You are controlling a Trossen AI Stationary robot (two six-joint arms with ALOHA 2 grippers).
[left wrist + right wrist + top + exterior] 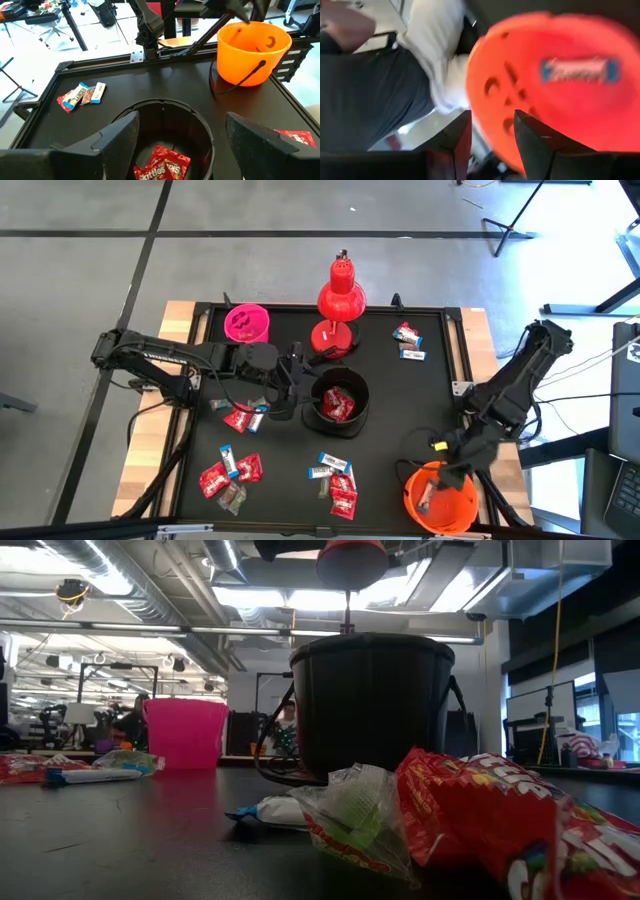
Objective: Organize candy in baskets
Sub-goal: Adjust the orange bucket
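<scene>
High view: we see the left gripper (292, 385) beside the round black plastic bucket (336, 403), and the right gripper (447, 465) over the large orange plastic bucket (440, 498). Loose wrapped sweets (232, 472) lie on the mat.

Low view: neither gripper shows.

Left wrist view: fingers spread, empty, straddling the black rim; closing could tip the bucket.

Right wrist view: jaws parted with nothing between them; a white-and-blue sweet (580, 70) lies blurred in the orange bucket.
</scene>
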